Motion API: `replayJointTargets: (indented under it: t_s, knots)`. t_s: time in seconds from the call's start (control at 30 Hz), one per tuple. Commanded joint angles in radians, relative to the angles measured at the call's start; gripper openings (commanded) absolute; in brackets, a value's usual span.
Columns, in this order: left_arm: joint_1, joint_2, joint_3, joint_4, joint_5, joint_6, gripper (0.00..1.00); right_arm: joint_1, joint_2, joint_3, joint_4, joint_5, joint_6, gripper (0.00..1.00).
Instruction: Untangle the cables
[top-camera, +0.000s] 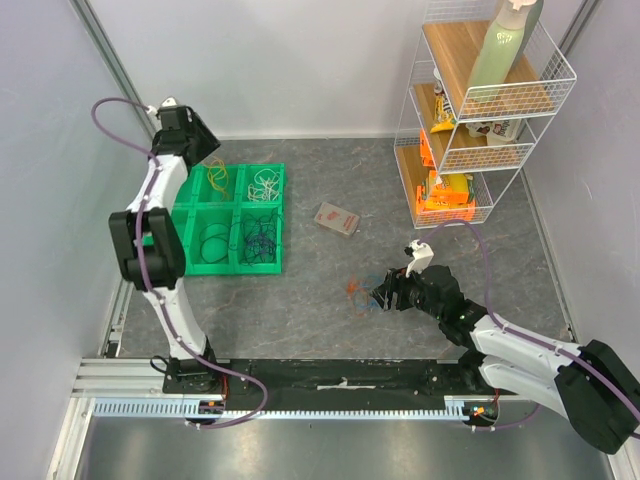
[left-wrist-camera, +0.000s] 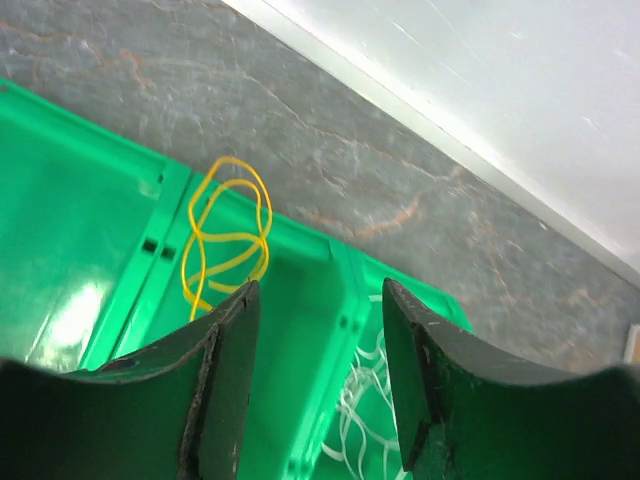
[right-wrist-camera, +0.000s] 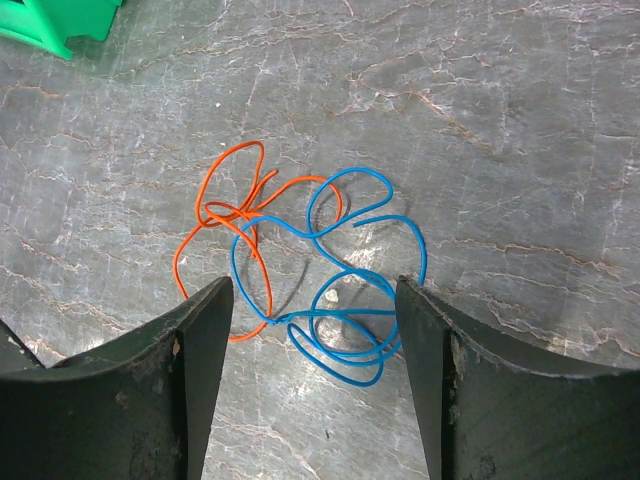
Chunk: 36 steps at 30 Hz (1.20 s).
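Sorting looks part done. The yellow cable (left-wrist-camera: 228, 236) drapes over the tray (left-wrist-camera: 60, 200) edge, upper left in the top view, with the left gripper (left-wrist-camera: 320, 290) open and empty above it. The orange cable (right-wrist-camera: 215, 208) and blue cable (right-wrist-camera: 345, 175) lie tangled on the table (right-wrist-camera: 520, 120), mid-frame, under the right gripper (right-wrist-camera: 315, 290), wide open and empty. Next it likely must pinch one strand and draw it free.

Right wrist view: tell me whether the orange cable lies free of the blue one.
No, the orange cable crosses the blue cable where their loops overlap.
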Motion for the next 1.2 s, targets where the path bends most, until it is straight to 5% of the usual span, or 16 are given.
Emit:
replayJointTargets:
  t_s: [0.0, 0.4, 0.6, 0.97, 1.17]
  knots:
    - [-0.036, 0.165, 0.175, -0.109, -0.170, 0.117, 0.58, -0.005, 0.005, 0.008, 0.045, -0.003, -0.001, 0.74]
    - [-0.056, 0.377, 0.346, -0.198, -0.231, 0.156, 0.57, -0.008, 0.018, 0.012, 0.052, -0.009, -0.001, 0.74]
    - [-0.056, 0.408, 0.358, -0.201, -0.224, 0.166, 0.45, -0.009, 0.018, 0.012, 0.052, -0.007, -0.003, 0.74]
    - [-0.065, 0.320, 0.266, -0.167, -0.185, 0.209, 0.02, -0.009, 0.013, 0.011, 0.049, -0.010, -0.003, 0.74]
    - [-0.064, 0.204, 0.109, -0.135, -0.041, 0.130, 0.02, -0.009, 0.008, 0.011, 0.049, -0.012, -0.003, 0.74]
